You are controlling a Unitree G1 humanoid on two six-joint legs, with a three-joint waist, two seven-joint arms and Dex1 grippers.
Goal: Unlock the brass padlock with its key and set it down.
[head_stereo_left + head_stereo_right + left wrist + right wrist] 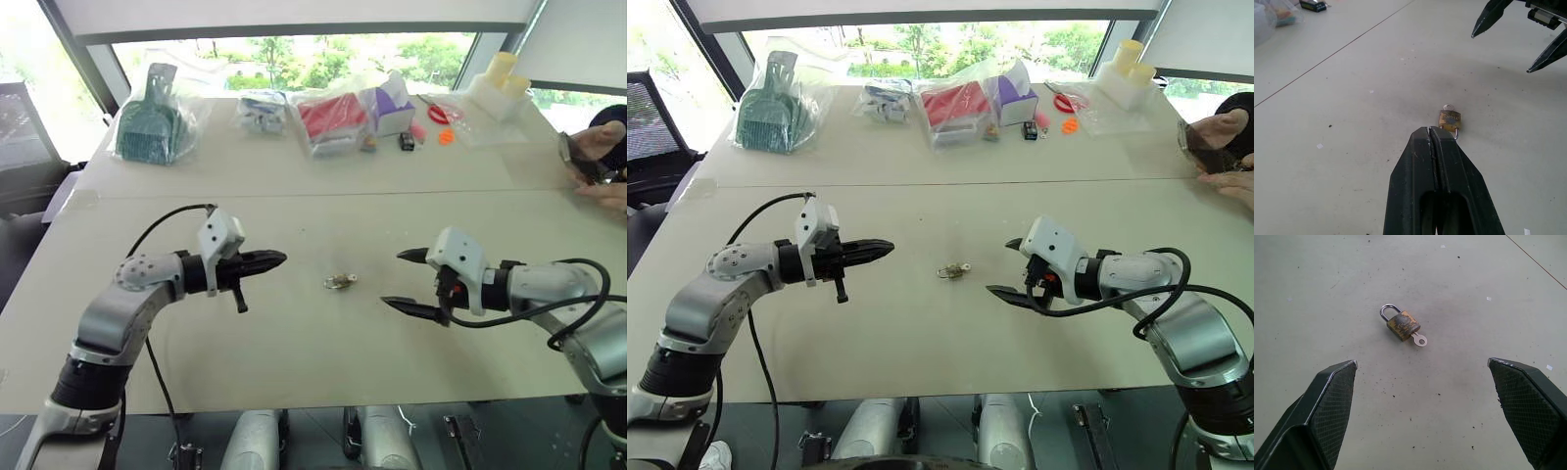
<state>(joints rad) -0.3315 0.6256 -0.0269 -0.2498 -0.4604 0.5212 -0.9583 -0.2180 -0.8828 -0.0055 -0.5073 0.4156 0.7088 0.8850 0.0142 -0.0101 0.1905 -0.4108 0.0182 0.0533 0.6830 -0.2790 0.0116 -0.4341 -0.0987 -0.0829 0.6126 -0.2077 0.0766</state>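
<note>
Left gripper (277,258) hangs just above the table, its two black fingers pressed flat together, nothing between them, tip aimed across toward the middle. Right gripper (404,279) faces it from the other side, fingers spread wide apart, empty, also pointing inward and a little down. Between the two tips, apart from both, the brass padlock (1402,325) lies flat on the pale table (294,362). Its silvery shackle reads as closed in the right wrist view. The key (1419,339) sits in the keyhole at the end opposite the shackle, its round bow sticking out and resting on the tabletop. Surface around the lock is speckled with small dark specks. Farther back, along the window edge of the table: a green dustpan in a clear bag (149,119), a bag of red items (330,119), a purple-and-white box (392,106), a small dark object (406,141), small orange bits (446,136), and a clear bag with pale yellow cylinders (501,80). At the far right edge a person's hands (600,166) hold a dark phone-like item.
</note>
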